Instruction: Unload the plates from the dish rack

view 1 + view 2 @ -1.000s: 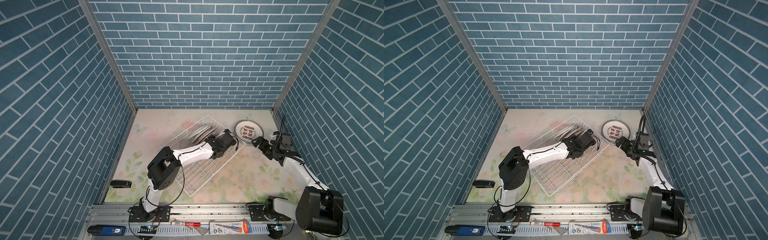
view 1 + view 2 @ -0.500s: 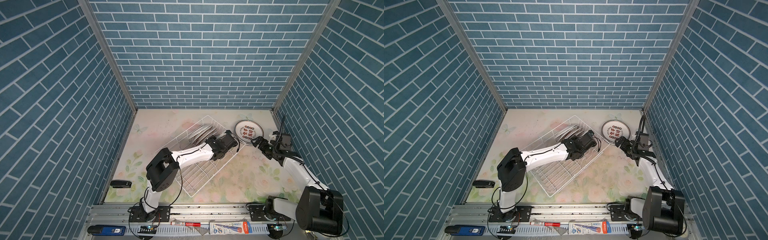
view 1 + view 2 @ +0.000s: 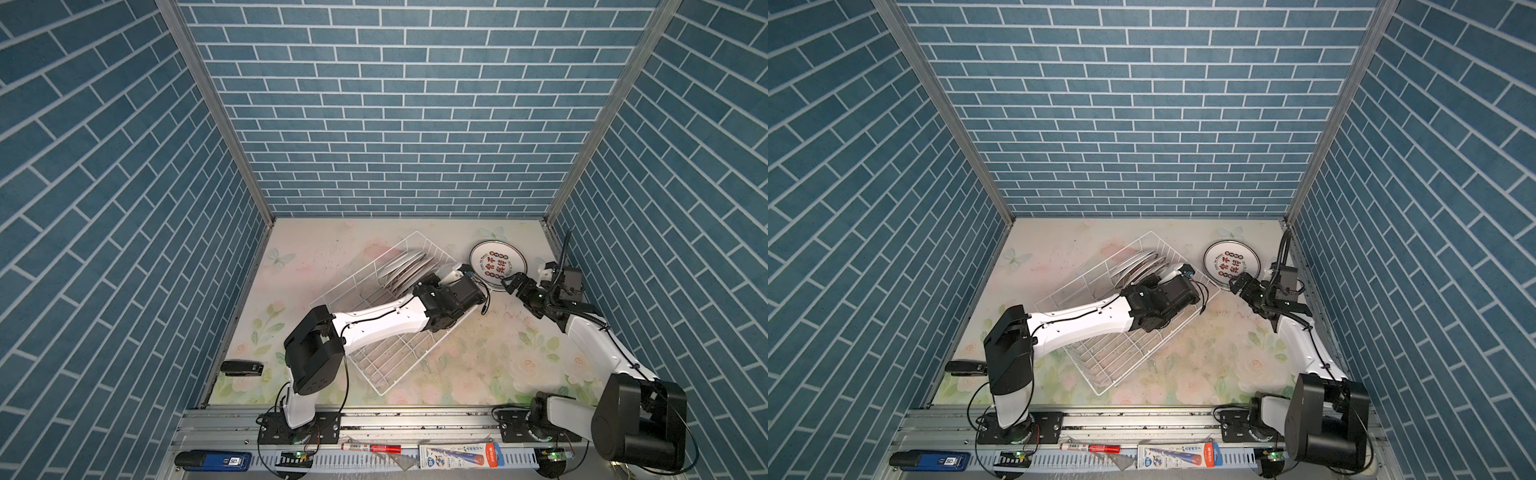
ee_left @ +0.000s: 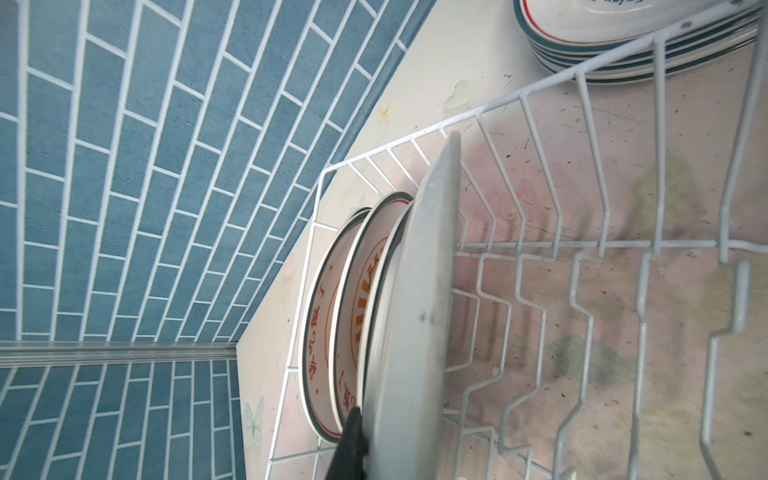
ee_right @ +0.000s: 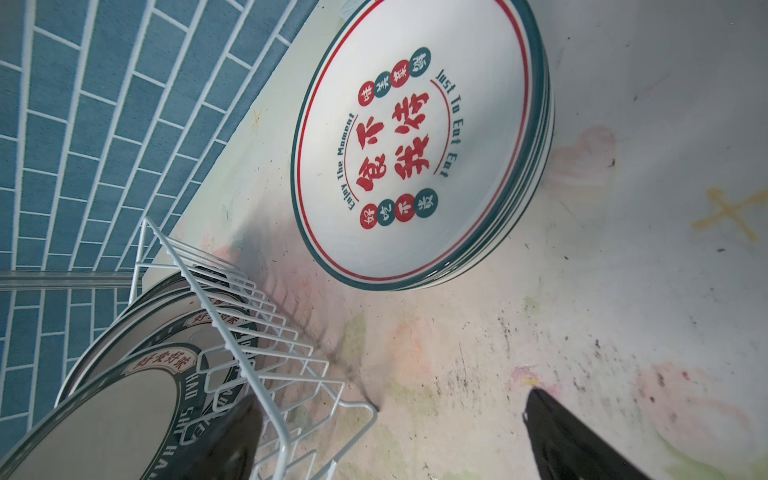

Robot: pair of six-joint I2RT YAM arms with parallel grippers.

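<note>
Nearest you, the rack (image 3: 395, 357) lies bare on the surface (image 3: 478, 357), with most of its slots cleared. Farther in, your left jaws are closed on the rim of a plate (image 4: 419, 311). It stands upright, white back to the wrist camera, and is not yet out of the rack. Behind it, a few plates (image 4: 345, 316) stand at the far end. Beyond the rack's corner, your right jaws hang wide open and empty, just short of the stack (image 3: 498, 266) of unloaded plates, face up. Judged progress: past midway, with the gripped plate and those behind it left to unload.
</note>
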